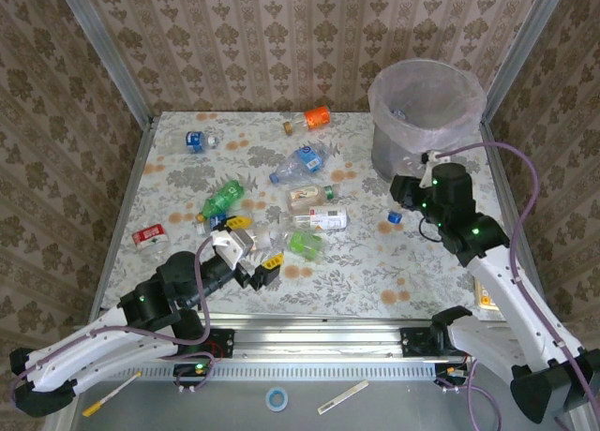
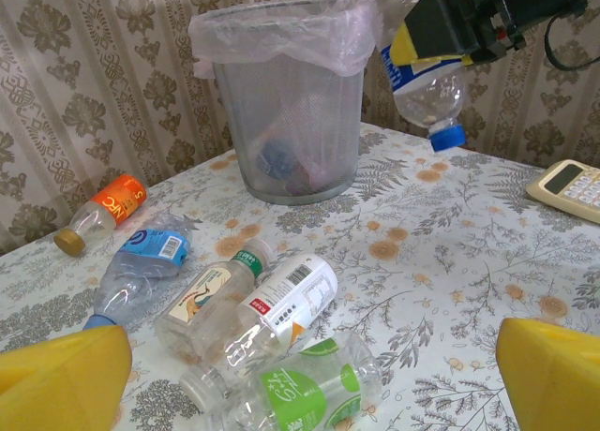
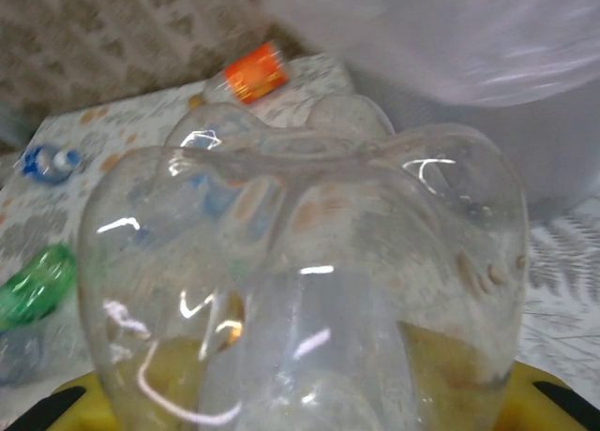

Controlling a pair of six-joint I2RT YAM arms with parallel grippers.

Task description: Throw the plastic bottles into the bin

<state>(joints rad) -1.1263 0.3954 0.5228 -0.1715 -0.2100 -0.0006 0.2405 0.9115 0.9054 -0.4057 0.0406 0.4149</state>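
Note:
The bin (image 1: 427,103) stands at the table's far right, round and grey with a pale bag (image 2: 286,23) over its rim. My right gripper (image 1: 409,193) hangs just in front of the bin, shut on a clear plastic bottle (image 2: 427,84) whose blue cap (image 1: 395,216) points down. In the right wrist view that bottle (image 3: 309,290) covers the gripper (image 3: 309,417). My left gripper (image 1: 246,251) is open near the front, with its yellow fingers (image 2: 61,379) empty and well above the table, to the left of a green-labelled bottle (image 2: 291,389). Several more plastic bottles lie across the table, among them white-labelled (image 1: 323,219), tan-labelled (image 1: 309,197) and green (image 1: 223,197).
An orange-labelled bottle (image 1: 314,118) and a blue-labelled one (image 1: 197,141) lie near the back wall. A red-labelled one (image 1: 150,235) sits by the left edge. A calculator (image 2: 574,187) rests at the table's right side. Metal frame posts stand at the corners.

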